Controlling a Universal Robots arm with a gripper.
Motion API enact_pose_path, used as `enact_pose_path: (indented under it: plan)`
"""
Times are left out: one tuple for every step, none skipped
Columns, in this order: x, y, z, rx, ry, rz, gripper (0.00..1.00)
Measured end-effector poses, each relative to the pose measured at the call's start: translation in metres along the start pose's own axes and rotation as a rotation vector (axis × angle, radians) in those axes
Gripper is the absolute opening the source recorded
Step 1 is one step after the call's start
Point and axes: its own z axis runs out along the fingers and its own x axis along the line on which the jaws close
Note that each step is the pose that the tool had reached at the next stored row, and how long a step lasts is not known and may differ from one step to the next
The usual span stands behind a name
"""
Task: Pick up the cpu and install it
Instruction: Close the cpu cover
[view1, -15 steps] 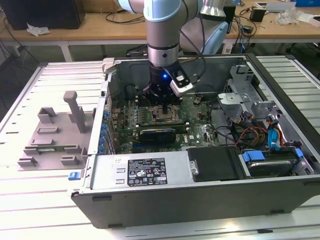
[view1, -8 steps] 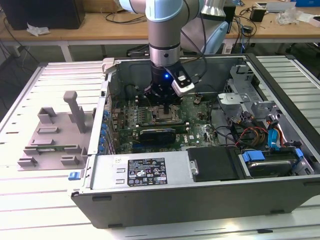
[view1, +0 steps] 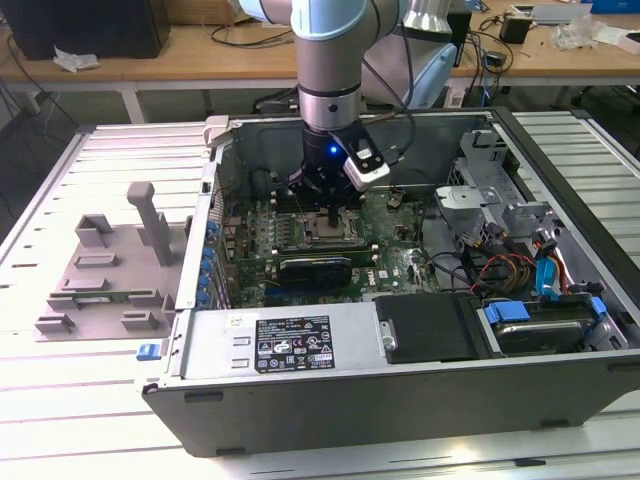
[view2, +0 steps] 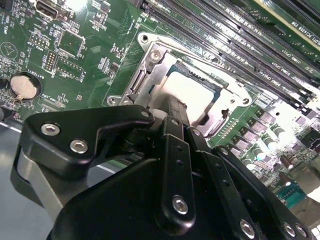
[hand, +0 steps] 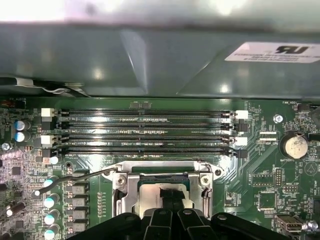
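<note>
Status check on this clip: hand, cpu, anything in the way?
Copy: hand low inside the case, over the socket frame. The cpu sits within that frame, directly under hand. No obstruction seen around it.

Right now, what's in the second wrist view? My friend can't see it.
A black gripper reaches down to the silvery square cpu, which lies inside a metal socket frame on a green motherboard. A round coin battery and long memory slots lie nearby.

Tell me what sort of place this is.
Probably a robotics or electronics lab: an open computer case lies on a slatted metal table, a robot arm reaches into it, and cable-strewn workbenches stand behind.
</note>
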Motion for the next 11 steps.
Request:
enact_pose_path:
  plan:
    - [0.0, 0.0, -0.0008, -0.0001, 0.0, 0.0, 0.11]
    - [-0.0001, 0.0, -0.0025, 0.0, 0.0, 0.0, 0.11]
    - [-0.0002, 0.0, -0.0027, -0.0003, -0.0002, 0.0, 0.11]
    - [-0.0002, 0.0, -0.0027, -0.0002, -0.0001, 0.0, 0.11]
    - [-0.0002, 0.0, -0.0028, -0.0001, -0.0001, 0.0, 0.11]
    - [0.0004, -0.0003, -0.003, 0.0001, 0.0001, -0.001, 0.11]
    - [0.0022, -0.0007, -0.003, -0.0003, 0.0, -0.006, 0.11]
    - [0.0033, -0.0011, -0.0029, -0.0005, -0.0002, -0.011, 0.11]
    - [0.0053, -0.0021, -0.003, -0.001, -0.0004, -0.019, 0.11]
    - [0.0083, -0.0049, -0.003, -0.0014, -0.0006, -0.03, 0.11]
    - [0.0097, -0.0069, -0.003, -0.0016, -0.0007, -0.034, 0.11]
